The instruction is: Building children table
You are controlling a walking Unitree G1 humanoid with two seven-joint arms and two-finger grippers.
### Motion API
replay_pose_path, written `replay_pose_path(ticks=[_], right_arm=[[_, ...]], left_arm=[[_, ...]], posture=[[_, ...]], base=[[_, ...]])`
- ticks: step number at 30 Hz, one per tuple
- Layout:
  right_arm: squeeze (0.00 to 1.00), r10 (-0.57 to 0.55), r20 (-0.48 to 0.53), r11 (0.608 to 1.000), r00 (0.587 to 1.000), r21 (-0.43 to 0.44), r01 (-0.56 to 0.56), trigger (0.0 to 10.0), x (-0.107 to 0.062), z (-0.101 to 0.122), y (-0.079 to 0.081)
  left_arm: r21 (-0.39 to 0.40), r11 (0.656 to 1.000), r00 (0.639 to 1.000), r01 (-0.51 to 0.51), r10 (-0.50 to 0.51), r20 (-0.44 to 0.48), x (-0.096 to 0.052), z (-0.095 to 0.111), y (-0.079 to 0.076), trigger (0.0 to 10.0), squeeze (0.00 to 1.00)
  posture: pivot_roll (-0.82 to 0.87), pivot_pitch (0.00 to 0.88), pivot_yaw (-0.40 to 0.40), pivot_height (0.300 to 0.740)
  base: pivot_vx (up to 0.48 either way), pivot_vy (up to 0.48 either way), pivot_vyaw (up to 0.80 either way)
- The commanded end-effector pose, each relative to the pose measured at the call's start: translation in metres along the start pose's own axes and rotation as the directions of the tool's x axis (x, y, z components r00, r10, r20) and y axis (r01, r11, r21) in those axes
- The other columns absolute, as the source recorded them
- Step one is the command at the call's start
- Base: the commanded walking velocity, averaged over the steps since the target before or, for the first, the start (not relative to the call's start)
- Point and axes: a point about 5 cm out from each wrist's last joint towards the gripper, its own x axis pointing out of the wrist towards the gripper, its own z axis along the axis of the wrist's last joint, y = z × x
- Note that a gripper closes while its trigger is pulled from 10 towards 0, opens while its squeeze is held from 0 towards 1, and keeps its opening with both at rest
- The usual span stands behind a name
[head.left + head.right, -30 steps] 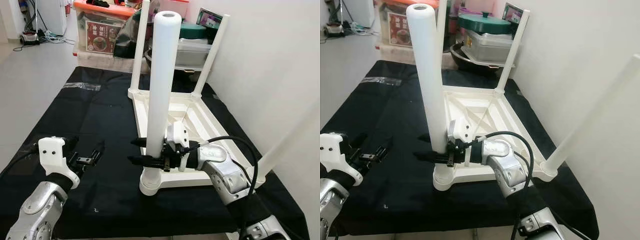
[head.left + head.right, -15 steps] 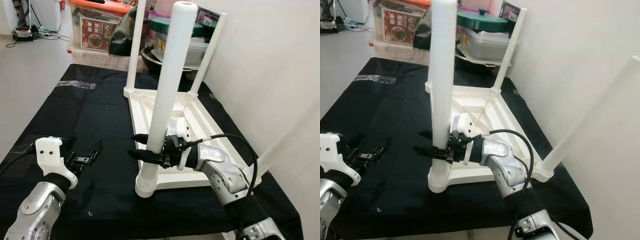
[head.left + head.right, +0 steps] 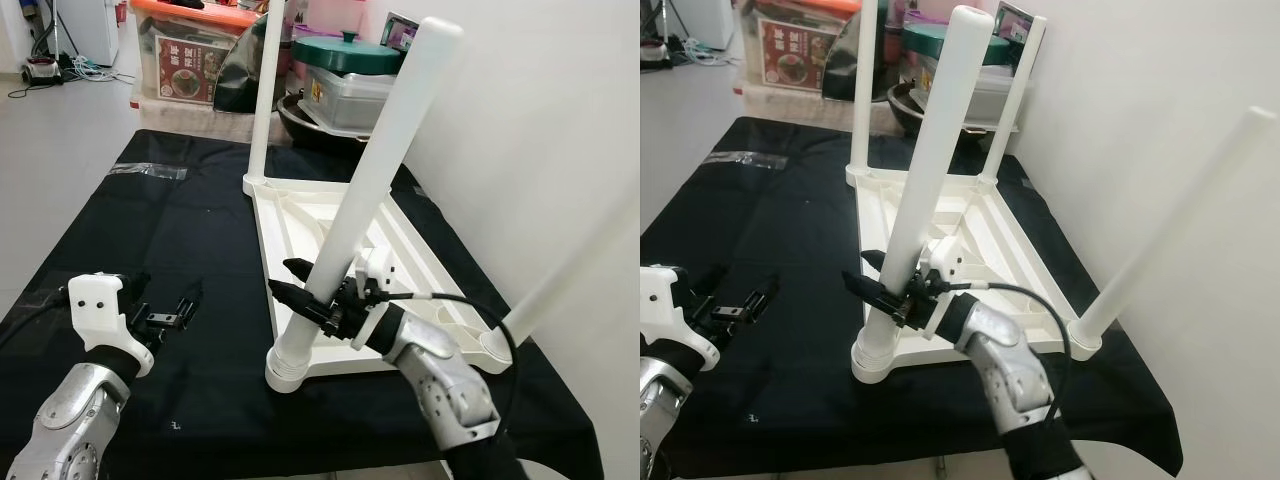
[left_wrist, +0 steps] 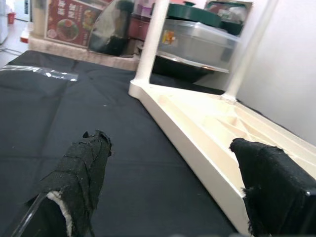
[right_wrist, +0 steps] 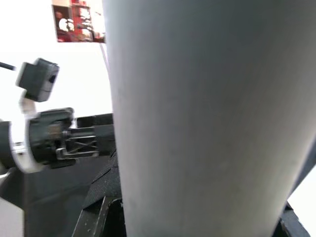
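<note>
A white children's table (image 3: 300,215) lies upside down on a black cloth (image 3: 190,230). Its near-left leg (image 3: 385,165) leans toward the wall, with its foot in the corner socket (image 3: 287,368). My right gripper (image 3: 285,277) is shut on the table leg low down, one finger on each side. The leg's pale surface (image 5: 197,113) takes up most of the right wrist view. The far-left leg (image 3: 862,80) and far-right leg (image 3: 1015,95) stand upright. The near-right leg (image 3: 1170,225) slants outward. My left gripper (image 3: 168,300) hovers open over the cloth, to the left of the table, with nothing between its fingers (image 4: 84,168).
Behind the table stand an orange-lidded storage box (image 3: 190,60), a green-lidded pot (image 3: 345,50) and a clear container (image 3: 350,95). A white wall (image 3: 560,150) runs close along the right. A clear plastic wrapper (image 3: 150,170) lies on the cloth at far left.
The near-left leg went from upright to leaning toward the wall, with my right gripper still on it. The camera shifted slightly. My left gripper stayed about where it was.
</note>
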Motion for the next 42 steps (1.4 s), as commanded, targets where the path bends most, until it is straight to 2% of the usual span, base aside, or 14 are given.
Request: replay_pose_path(ticks=[1,2,4,5,6,8,9,11,17,20,22,34,41,42], right_arm=[[0.00,-0.065,-0.077,0.998,0.995,0.015,0.067,10.0,-0.005,-0.014,-0.004],[0.00,-0.016,-0.063,0.999,0.998,0.035,0.018,10.0,-0.005,-0.013,-0.002],[0.00,-0.016,-0.063,0.999,0.998,0.035,0.018,10.0,-0.005,-0.013,-0.002],[0.00,0.068,-0.062,0.997,0.996,0.048,-0.065,10.0,-0.008,-0.012,0.001],[0.00,0.068,-0.062,0.997,0.996,0.048,-0.065,10.0,-0.008,-0.012,0.001],[0.00,0.248,-0.087,0.968,0.965,0.047,-0.245,10.0,-0.013,-0.008,0.005],[0.00,0.248,-0.087,0.968,0.965,0.047,-0.245,10.0,-0.013,-0.008,0.005],[0.00,0.373,-0.123,0.928,0.920,0.029,-0.372,10.0,-0.015,-0.004,0.007],[0.00,0.511,-0.190,0.851,0.838,-0.023,-0.524,10.0,-0.006,0.004,0.010],[0.00,0.525,-0.194,0.842,0.829,-0.024,-0.538,10.0,-0.004,0.006,0.010],[0.00,0.577,-0.186,0.809,0.795,-0.004,-0.588,10.0,0.003,0.007,0.012],[0.00,0.641,-0.152,0.767,0.753,0.099,-0.633,10.0,0.001,-0.001,0.018],[0.00,0.623,-0.117,0.782,0.773,0.105,-0.615,10.0,0.006,0.000,0.015],[0.00,0.581,-0.084,0.813,0.809,0.111,-0.572,10.0,0.010,0.000,0.014]], left_arm=[[-0.002,1.000,1.000,0.001,-0.001,-0.018,0.001,-0.003,0.000,10.0,0.00],[-0.002,1.000,1.000,0.001,-0.001,-0.018,0.001,-0.003,0.000,10.0,0.00],[-0.002,1.000,1.000,0.001,-0.001,-0.018,0.001,-0.003,0.000,10.0,0.00],[-0.004,1.000,1.000,0.002,-0.003,-0.018,0.001,-0.003,0.000,10.0,0.00],[-0.004,1.000,1.000,0.002,-0.003,-0.018,0.001,-0.003,0.000,10.0,0.00],[-0.005,1.000,1.000,0.005,-0.006,-0.020,0.001,-0.004,0.000,10.0,0.00],[-0.005,1.000,1.000,0.005,-0.006,-0.020,0.001,-0.004,0.000,10.0,0.00],[-0.010,1.000,1.000,0.005,-0.005,-0.019,0.002,-0.004,0.000,10.0,0.00],[-0.019,1.000,1.000,-0.006,0.006,-0.016,0.000,-0.004,0.001,10.0,0.00],[-0.021,1.000,1.000,-0.009,0.009,-0.017,0.000,-0.005,0.001,10.0,0.00],[-0.029,0.999,1.000,-0.021,0.020,-0.017,-0.003,-0.006,0.000,10.0,0.00],[-0.057,0.998,0.999,-0.037,0.036,-0.018,-0.006,-0.008,0.003,10.0,0.00],[-0.069,0.997,0.999,-0.039,0.037,-0.020,-0.005,-0.010,0.001,10.0,0.00],[-0.072,0.997,0.999,-0.041,0.039,-0.022,-0.005,-0.010,0.001,10.0,0.00]], posture=[[0.15,0.000,-0.176,0.740],[0.15,0.000,-0.175,0.740],[0.15,0.000,-0.175,0.740],[0.15,0.000,-0.175,0.740],[0.15,0.000,-0.175,0.740],[0.15,0.000,-0.174,0.740],[0.15,0.000,-0.174,0.740],[0.15,0.000,-0.178,0.740],[0.18,0.000,-0.206,0.740],[0.18,0.000,-0.206,0.740],[0.19,0.000,-0.222,0.740],[0.19,0.000,-0.232,0.740],[0.19,0.000,-0.231,0.740],[0.19,0.000,-0.229,0.740]], base=[[0.000,0.000,0.00],[0.000,0.000,0.00],[0.000,0.000,0.00],[0.000,0.000,0.00],[0.000,0.000,0.00],[0.000,0.000,0.00],[0.000,0.000,0.00],[0.000,0.000,0.00],[0.000,0.000,0.00],[0.000,0.000,0.00],[0.000,0.000,0.00],[0.000,0.000,0.00],[0.000,0.000,0.00],[0.000,0.000,0.00]])
